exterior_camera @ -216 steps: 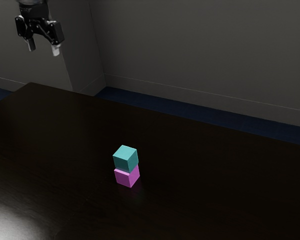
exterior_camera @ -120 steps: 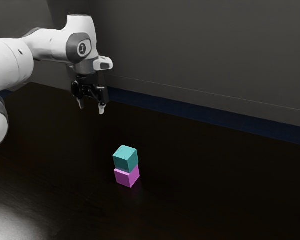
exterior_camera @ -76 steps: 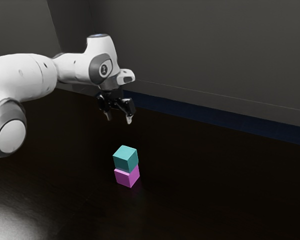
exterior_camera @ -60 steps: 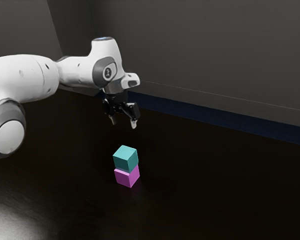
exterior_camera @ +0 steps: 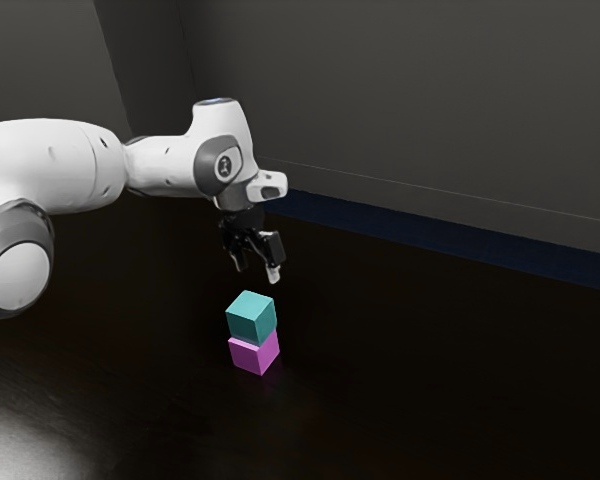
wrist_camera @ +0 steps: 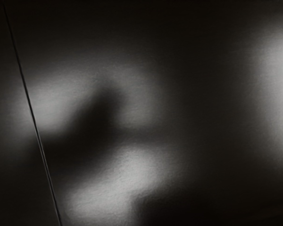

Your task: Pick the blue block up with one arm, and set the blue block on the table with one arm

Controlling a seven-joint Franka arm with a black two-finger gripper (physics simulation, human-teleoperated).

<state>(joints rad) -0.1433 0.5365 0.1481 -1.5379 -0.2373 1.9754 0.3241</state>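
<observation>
A plain grey wall [exterior_camera: 410,90] is rising well beyond the blue block [exterior_camera: 250,316], and the dark table [exterior_camera: 430,380] is spreading out on all sides of it. Between the block and the wall, past the table's far edge, a strip of deep blue floor [exterior_camera: 430,228] is running. The white arm [exterior_camera: 50,165] is reaching in from the exterior view's left, its upper parts bending over to a point higher than the blue block. On the block's nearer side, toward the exterior view's lower left corner, a pale sheen [exterior_camera: 20,440] is lying on the table. The black gripper [exterior_camera: 256,272] is hanging near the blue block, just above it in the exterior view, and is pointing down. Its two fingers [exterior_camera: 273,273] are standing apart with a gap showing between them, and they are holding nothing. Whether they are hovering squarely over the blue block, I cannot tell. The blue block, looking rather blue-green, is sitting upright on the pink block [exterior_camera: 252,355], which is touching it from directly below and resting on the table. In the wrist view a thin dark seam [wrist_camera: 32,113] is crossing the dark surface, beside soft patches of light [wrist_camera: 127,172].
</observation>
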